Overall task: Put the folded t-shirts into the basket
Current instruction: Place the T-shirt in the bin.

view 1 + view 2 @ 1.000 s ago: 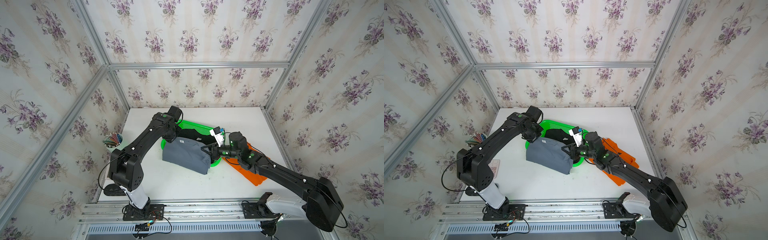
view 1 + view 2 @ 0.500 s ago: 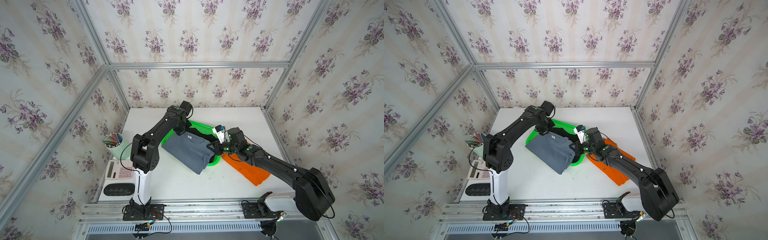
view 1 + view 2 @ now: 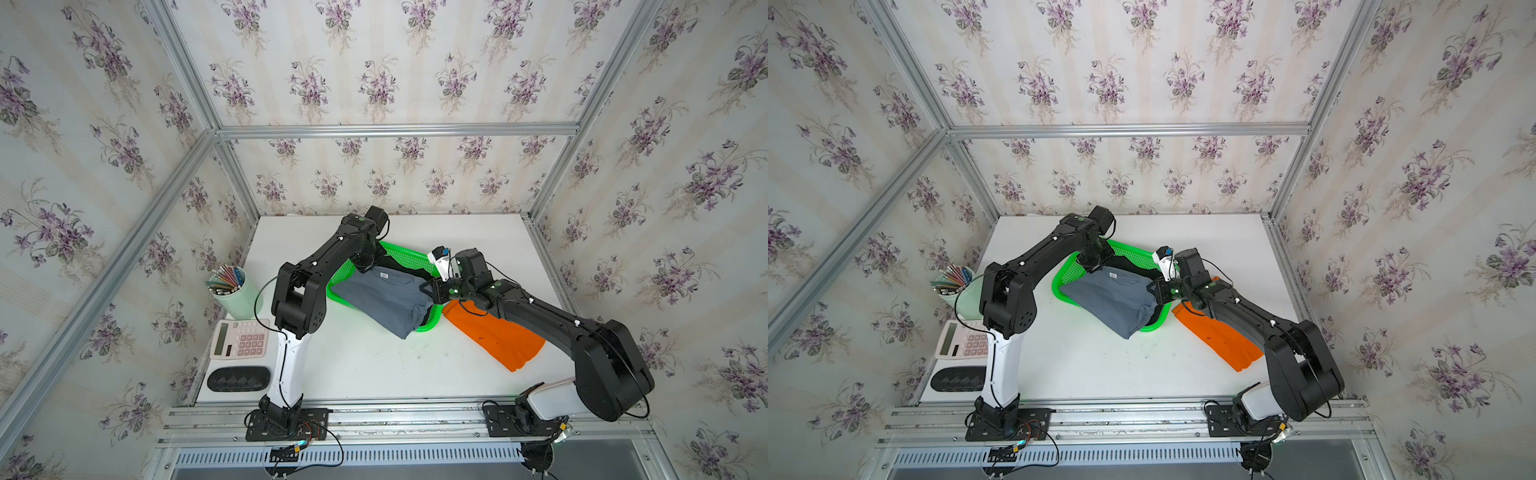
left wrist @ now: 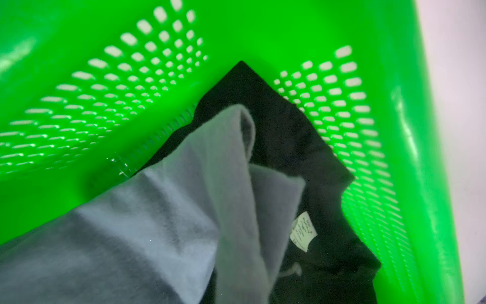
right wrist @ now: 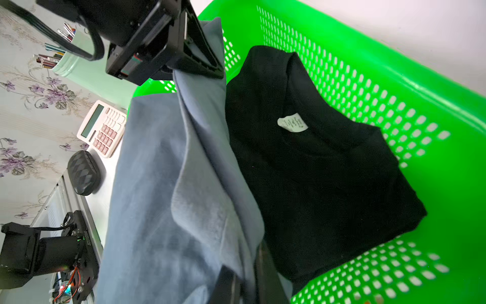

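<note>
The slate grey-blue t-shirt (image 3: 386, 301) (image 3: 1113, 299) is stretched over the green basket (image 3: 405, 259), and its near end drapes over the near rim onto the table. My left gripper (image 3: 365, 266) (image 5: 202, 60) is shut on the shirt's far corner by the collar. My right gripper (image 3: 430, 291) (image 5: 249, 284) is shut on the opposite edge. The black t-shirt (image 5: 315, 171) (image 4: 289, 131) lies folded on the basket's floor, white label up. The orange t-shirt (image 3: 498, 336) (image 3: 1221, 336) lies flat on the table right of the basket, under my right arm.
At the table's left edge stand a pale pencil cup (image 3: 235, 291), a calculator (image 3: 241, 338) and a black case (image 3: 237, 378). Floral walls with metal posts enclose the white table (image 3: 374, 365) on three sides.
Both grippers have carried the grey-blue shirt away from the table's front and over the basket. The left arm has swung toward the basket's far corner, and the shirt now covers more of the basket.
</note>
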### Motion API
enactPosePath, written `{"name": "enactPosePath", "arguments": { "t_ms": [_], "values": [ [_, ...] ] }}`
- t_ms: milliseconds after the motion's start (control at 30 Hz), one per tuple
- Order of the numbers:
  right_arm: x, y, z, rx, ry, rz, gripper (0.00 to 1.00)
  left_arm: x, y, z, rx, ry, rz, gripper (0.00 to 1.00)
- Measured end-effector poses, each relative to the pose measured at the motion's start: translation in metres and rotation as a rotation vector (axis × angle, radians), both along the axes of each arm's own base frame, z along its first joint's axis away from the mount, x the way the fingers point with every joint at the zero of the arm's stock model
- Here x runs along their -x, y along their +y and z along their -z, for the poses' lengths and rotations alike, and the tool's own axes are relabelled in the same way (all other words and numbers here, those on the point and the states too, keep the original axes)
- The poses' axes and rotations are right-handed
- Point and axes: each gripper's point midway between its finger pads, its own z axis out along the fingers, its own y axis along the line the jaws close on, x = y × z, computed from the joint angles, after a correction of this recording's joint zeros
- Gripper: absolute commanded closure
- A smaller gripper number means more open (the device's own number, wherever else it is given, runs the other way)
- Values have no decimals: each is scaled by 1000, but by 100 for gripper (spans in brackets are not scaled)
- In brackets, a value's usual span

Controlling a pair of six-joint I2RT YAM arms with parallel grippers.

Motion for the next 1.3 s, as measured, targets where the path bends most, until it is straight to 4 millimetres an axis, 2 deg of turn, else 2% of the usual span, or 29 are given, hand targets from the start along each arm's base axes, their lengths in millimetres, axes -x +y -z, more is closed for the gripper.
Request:
{"name": "enactPosePath", "arguments": {
  "t_ms": [133, 567, 833, 1167, 1233, 1300],
  "values": [
    [-8, -5, -1, 18, -8, 11, 100, -2, -1, 2, 4, 20, -26, 100],
    [-23, -7, 20, 59, 22, 18, 100, 2, 6, 19, -17, 79, -72, 100],
    [-41, -7, 11, 50, -3, 34, 100, -3, 9, 20, -15, 83, -107, 100],
    [-35, -10, 11, 41, 10, 39, 96, -5, 5, 22, 4, 82, -108, 99],
    [-34, -12, 8, 32, 13, 52, 88, -7, 3, 23, 11, 84, -106, 92],
    [-34, -15, 8, 28, 16, 64, 71, -8, 0, 23, 21, 84, -99, 72]
  ]
}}
